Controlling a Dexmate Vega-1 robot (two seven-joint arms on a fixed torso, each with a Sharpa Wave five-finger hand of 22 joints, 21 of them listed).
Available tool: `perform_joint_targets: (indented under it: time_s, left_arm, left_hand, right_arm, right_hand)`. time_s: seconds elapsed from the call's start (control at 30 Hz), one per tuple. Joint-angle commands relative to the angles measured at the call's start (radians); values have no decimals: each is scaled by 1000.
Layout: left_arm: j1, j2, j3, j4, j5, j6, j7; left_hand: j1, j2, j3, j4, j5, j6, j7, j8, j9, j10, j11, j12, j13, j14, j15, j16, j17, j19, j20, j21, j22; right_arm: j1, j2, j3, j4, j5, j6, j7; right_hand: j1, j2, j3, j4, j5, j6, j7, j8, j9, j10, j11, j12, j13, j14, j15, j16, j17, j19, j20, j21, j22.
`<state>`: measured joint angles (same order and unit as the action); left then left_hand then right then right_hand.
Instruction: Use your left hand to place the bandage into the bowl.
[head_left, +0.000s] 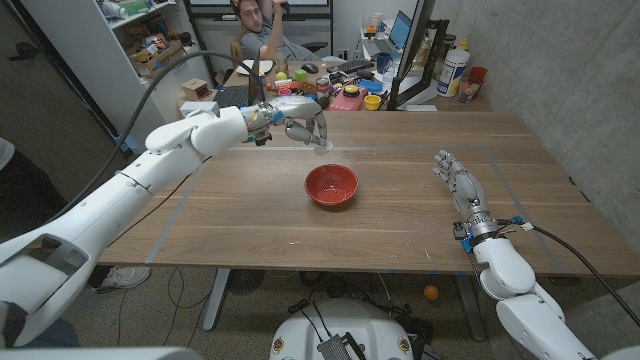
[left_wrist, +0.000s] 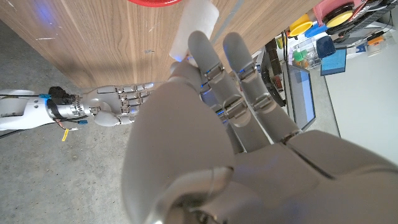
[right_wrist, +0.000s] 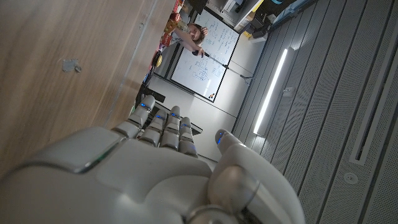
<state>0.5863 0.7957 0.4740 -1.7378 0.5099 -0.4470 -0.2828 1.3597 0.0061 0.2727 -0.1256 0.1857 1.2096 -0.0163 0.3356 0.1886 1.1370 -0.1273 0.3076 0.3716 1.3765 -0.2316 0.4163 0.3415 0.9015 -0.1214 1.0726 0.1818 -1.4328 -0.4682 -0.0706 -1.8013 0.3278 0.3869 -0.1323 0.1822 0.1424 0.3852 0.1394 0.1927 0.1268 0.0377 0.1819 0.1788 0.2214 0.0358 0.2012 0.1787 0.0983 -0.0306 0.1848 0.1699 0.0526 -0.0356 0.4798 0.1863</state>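
The red bowl (head_left: 331, 185) holds nothing. Left hand (head_left: 300, 122) fingers pinch the white bandage roll (left_wrist: 194, 28); its axis direction cannot be determined. Right hand (head_left: 458, 180) fingers lie together, holding nothing.

One bowl (head_left: 331, 185), one bandage (left_wrist: 194, 28)
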Motion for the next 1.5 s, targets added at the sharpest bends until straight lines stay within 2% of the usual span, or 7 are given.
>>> perform_joint_targets:
  time_s: [0.03,0.13,0.47,0.77,1.1,1.27,1.5]
  left_arm:
    - [13,1,11,22,-23,10,-55]
    - [6,0,24,30,-31,19,-87]
    - [5,-3,52,62,-5,30,-97]
    - [10,-17,70,100,69,7,-5]
    - [-9,-62,107,165,129,-29,91]
    - [-21,-80,129,187,152,-36,114]
    - [-39,-93,158,221,141,-44,91]
  left_hand:
    - [4,7,0,6,8,4,-1,-4,5,32,-18,3,53,1,-2,3,3,-8,-60,5,0]
    - [4,7,0,6,8,3,1,-6,6,31,-16,1,55,1,-2,2,4,-9,-60,6,0]
    - [4,6,0,6,7,8,2,-8,6,35,-16,-1,57,1,-2,2,6,-12,-59,9,0]
    - [4,6,1,6,7,8,0,-11,6,34,-16,-4,60,0,-2,0,8,-13,-59,11,0]
    - [4,6,1,6,7,10,2,-14,6,37,-17,-9,58,1,-1,-1,9,-15,-59,15,0]
    - [5,6,2,6,7,11,2,-15,6,38,-18,-11,58,1,-1,-1,10,-15,-59,16,0]
    - [4,6,2,6,7,11,1,-18,7,38,-17,-13,61,1,-2,-2,11,-16,-58,19,0]
  right_arm:
    - [17,-6,-11,7,8,13,14]
    - [27,-5,-16,16,14,22,23]
    - [36,-8,-19,20,15,38,29]
    - [37,-14,-17,20,15,48,31]
    - [36,-17,-13,22,20,52,32]
    - [32,-16,-9,23,21,56,29]
    - [32,-15,-7,27,22,56,28]
  right_hand:
    - [-9,25,5,-5,5,6,0,6,4,4,-2,5,3,9,-1,-3,2,11,-24,-1,2]
    - [-9,24,5,-5,5,7,0,6,4,5,-4,5,3,9,0,-3,2,11,-24,-2,2]
    - [-9,24,5,-6,5,7,1,6,4,6,-1,5,3,9,0,-3,2,12,-23,-3,2]
    - [-9,23,5,-7,5,8,0,6,4,7,-4,5,3,11,0,-3,2,12,-22,-4,2]
    - [-9,23,6,-6,6,9,-2,6,4,7,-3,5,3,12,-2,-3,1,13,-23,-6,2]
    - [-10,22,6,-6,6,9,-1,6,4,7,-3,5,2,13,-1,-3,1,13,-23,-6,2]
    - [-10,21,7,-6,6,9,0,6,4,7,-4,5,2,14,0,-3,1,14,-22,-7,2]
